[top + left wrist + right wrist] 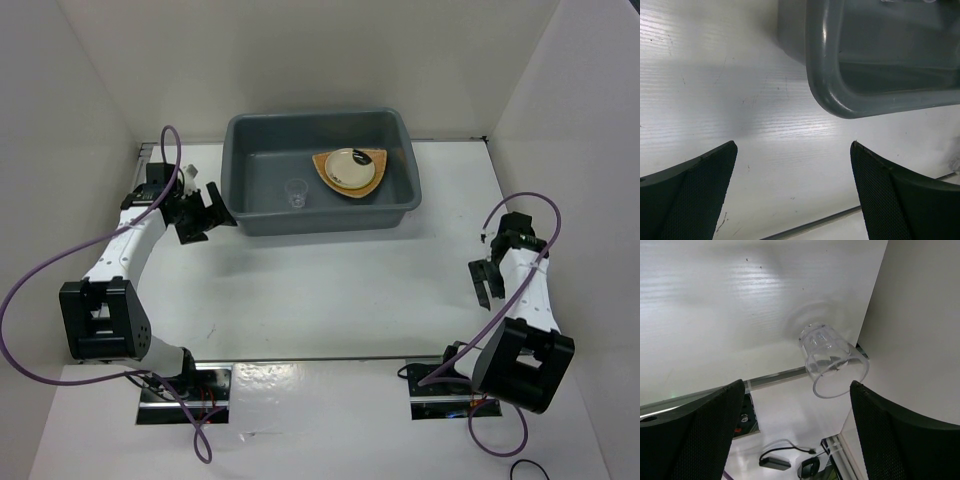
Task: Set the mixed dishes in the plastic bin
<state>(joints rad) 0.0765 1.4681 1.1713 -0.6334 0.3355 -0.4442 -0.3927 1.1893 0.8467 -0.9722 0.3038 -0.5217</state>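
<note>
The dark grey plastic bin [300, 215] stands at the back middle of the table. In it lie a tan wood-grain plate [372, 180] with a cream saucer [347, 167] on top, and a tiny clear glass [296, 193] stands near its front wall. My left gripper [205, 215] [794, 142] is open and empty over bare table, just off the bin's corner [840, 100]. My right gripper [488, 285] [797, 382] is open at the table's right side. Another clear glass [832, 360] stands upright just ahead of its fingertips, close to the right-hand one and not gripped; I cannot make it out from above.
White enclosure walls ring the table; the right wall [920, 315] rises right beside the glass. A metal strip [775, 376] marks the table's near edge, with a black adapter and cables [775, 462] beyond it. Purple cables [40, 280] loop off both arms.
</note>
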